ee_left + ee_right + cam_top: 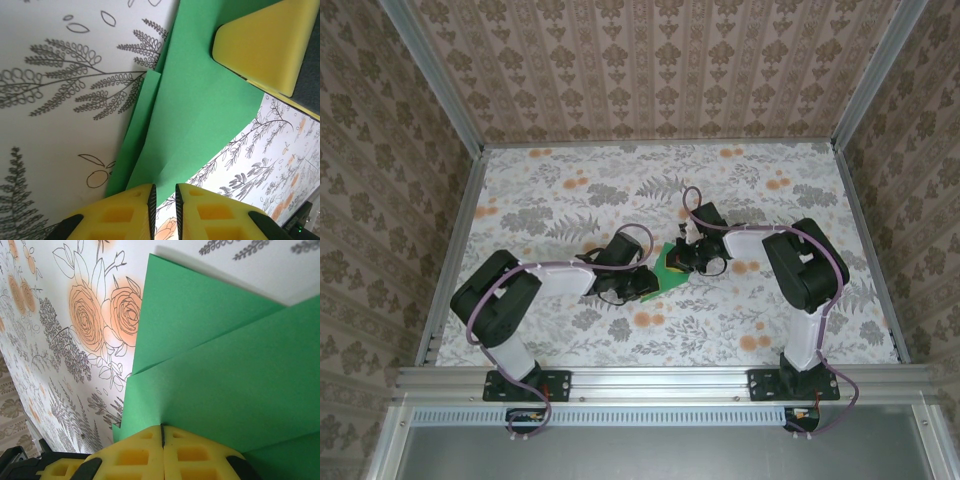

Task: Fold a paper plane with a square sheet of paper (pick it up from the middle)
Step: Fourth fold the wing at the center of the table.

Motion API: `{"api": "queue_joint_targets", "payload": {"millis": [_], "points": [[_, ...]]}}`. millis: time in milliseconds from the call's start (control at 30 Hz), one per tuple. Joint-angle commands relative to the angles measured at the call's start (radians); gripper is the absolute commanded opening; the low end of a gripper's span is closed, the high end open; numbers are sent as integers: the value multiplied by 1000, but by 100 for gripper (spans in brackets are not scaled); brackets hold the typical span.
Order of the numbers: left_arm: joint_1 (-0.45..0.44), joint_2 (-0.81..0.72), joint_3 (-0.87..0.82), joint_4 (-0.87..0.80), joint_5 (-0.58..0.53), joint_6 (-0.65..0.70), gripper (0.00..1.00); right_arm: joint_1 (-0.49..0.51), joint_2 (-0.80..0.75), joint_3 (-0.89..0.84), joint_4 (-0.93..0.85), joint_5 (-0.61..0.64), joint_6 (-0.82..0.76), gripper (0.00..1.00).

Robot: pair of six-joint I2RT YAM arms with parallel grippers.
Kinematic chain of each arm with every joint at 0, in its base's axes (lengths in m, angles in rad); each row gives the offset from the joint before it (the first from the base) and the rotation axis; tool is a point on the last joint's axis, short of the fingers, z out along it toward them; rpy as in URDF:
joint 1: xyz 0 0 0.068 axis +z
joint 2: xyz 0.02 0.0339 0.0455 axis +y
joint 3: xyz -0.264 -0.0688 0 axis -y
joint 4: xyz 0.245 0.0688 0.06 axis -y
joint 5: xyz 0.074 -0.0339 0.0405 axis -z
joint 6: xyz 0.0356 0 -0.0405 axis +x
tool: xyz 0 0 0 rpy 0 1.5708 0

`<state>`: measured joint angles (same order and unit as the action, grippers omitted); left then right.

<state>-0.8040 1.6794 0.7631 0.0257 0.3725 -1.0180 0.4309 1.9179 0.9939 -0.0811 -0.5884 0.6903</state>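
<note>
The square sheet of paper (669, 268) is bright green and partly folded, with layered flaps, and sits at the table's middle between both grippers. In the right wrist view the paper (225, 380) runs right up to my right gripper (162, 429), whose yellow jaws are pressed together on its edge. One right fingertip (265, 45) shows over the paper (200, 100) in the left wrist view. My left gripper (165, 192) stands at the paper's lower corner with a narrow gap between its jaws and nothing clamped. From above, the left gripper (642, 282) and right gripper (684, 257) nearly meet.
The floral tablecloth (620, 190) covers the table. Aluminium rails (650, 380) frame it in front and patterned walls (650, 60) stand around it. Both arms bend inward toward the middle, with room behind and at the sides.
</note>
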Motion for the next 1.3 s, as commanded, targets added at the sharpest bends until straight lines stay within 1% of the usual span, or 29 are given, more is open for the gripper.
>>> {"api": "queue_joint_targets", "payload": {"millis": [0, 167, 400, 800, 1067, 1267], "points": [[0, -21, -8, -84, -47, 9, 21, -3, 87, -36, -126, 134, -11, 6], [-10, -57, 16, -92, -30, 54, 21, -5, 89, -35, -132, 136, -14, 6], [-70, -106, 46, -160, -79, 143, 25, -5, 95, -31, -136, 141, -8, 6], [-91, -73, 66, -210, -138, 198, 25, -11, 114, -21, -151, 151, 4, 6], [-91, -78, 72, -245, -191, 208, 25, -11, 118, -17, -161, 154, 2, 7], [-90, -67, 69, -253, -203, 202, 25, -14, 121, -17, -164, 155, 0, 6]]}}
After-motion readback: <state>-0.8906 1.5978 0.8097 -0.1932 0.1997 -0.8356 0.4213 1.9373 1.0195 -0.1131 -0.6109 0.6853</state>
